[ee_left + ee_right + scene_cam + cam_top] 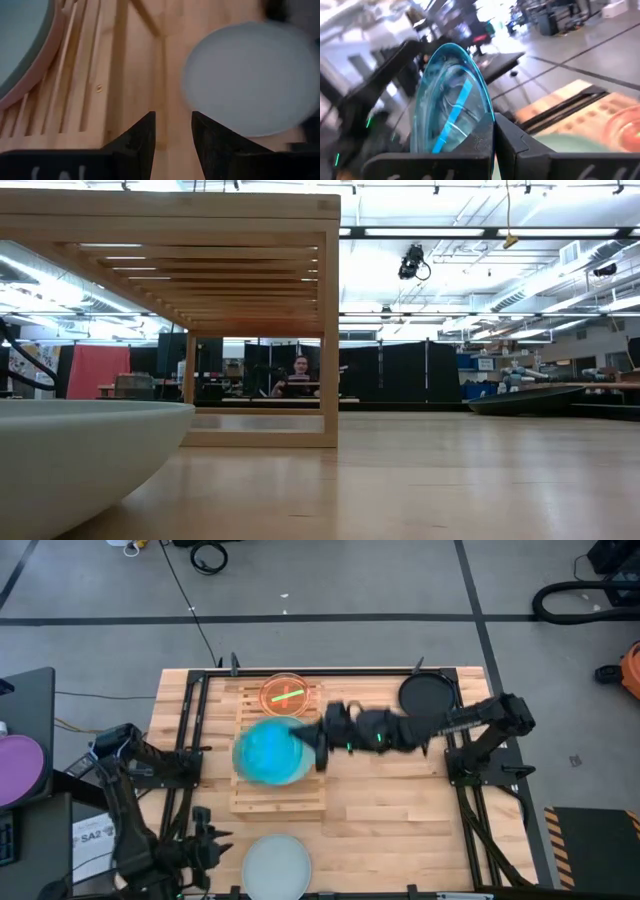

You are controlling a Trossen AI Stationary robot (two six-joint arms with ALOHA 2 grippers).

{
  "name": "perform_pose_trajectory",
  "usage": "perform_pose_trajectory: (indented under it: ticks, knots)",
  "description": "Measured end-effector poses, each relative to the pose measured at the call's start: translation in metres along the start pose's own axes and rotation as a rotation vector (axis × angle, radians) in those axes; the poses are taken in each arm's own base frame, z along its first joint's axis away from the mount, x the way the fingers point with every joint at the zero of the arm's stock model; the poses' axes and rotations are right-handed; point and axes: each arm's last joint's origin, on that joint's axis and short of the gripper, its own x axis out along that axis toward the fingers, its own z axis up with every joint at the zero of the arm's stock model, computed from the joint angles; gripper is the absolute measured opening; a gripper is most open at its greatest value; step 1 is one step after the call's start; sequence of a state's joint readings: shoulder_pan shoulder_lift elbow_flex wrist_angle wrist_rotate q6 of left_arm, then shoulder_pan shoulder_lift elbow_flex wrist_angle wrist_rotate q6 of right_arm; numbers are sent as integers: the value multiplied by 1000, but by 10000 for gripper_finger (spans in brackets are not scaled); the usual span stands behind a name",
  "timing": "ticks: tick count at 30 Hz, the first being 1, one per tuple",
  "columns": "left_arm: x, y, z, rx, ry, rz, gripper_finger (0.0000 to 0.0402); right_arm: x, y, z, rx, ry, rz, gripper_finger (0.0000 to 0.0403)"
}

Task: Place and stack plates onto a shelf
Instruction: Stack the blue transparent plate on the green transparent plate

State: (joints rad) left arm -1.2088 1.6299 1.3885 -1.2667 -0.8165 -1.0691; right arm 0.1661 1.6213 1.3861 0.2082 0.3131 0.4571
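Note:
The light-wood shelf (pixel 277 775) stands left of the table's middle. A red/orange plate (pixel 285 695) lies flat on its far end. My right gripper (pixel 318 745) reaches in from the table's right and is shut on a blue plate (pixel 268 752) over the shelf's middle. A pale mint plate (pixel 560 142) lies on the slats beneath it, mostly hidden. A whitish plate (pixel 277 865) rests flat on the table by the near edge. My left gripper (pixel 172 122) is open, well above the table at the near edge, just left of the whitish plate (pixel 250 75). My right gripper pinches the blue plate by its rim (pixel 490 125) on the side toward the table's right, one finger on each face. The fingers (pixel 515 145) come level from the right. The plate lies roughly flat over the shelf; it is clear of the mint plate below.
A black disc (pixel 428 692) lies on the table's far right corner. A purple disc (pixel 20 765) sits on a stand off the table's left side. The table's right half is bare planks (pixel 400 810). A person (pixel 298 375) sits far behind the table.

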Motion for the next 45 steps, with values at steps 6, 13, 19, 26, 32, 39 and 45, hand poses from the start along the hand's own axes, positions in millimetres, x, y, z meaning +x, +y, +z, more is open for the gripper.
perform_pose_trajectory:
  ticks: [6, 13, 19, 26, 32, 39, 45]
  knots:
    - [31, 1, -13, 94, 29, 48, 133, 14, -66, 35, 120, -48, -64, 12]
    - [54, -2, -15, 118, 56, -8, 133, 13, -134, 64, 164, -77, -185, 12]
    - [62, -6, -8, 132, 31, -60, 133, 8, -169, 70, 171, -39, -315, 12]
    - [66, -5, -5, 127, 65, -98, 133, 3, -186, 69, 202, 11, -397, 12]
    - [66, -6, -5, 126, 64, -101, 133, 7, -190, 60, 205, 50, -422, 12]
    - [66, -6, -4, 127, 62, -109, 133, 33, -206, 32, 249, 85, -437, 12]
    - [66, -7, -5, 126, 73, -123, 133, 42, -213, 23, 260, 74, -419, 12]
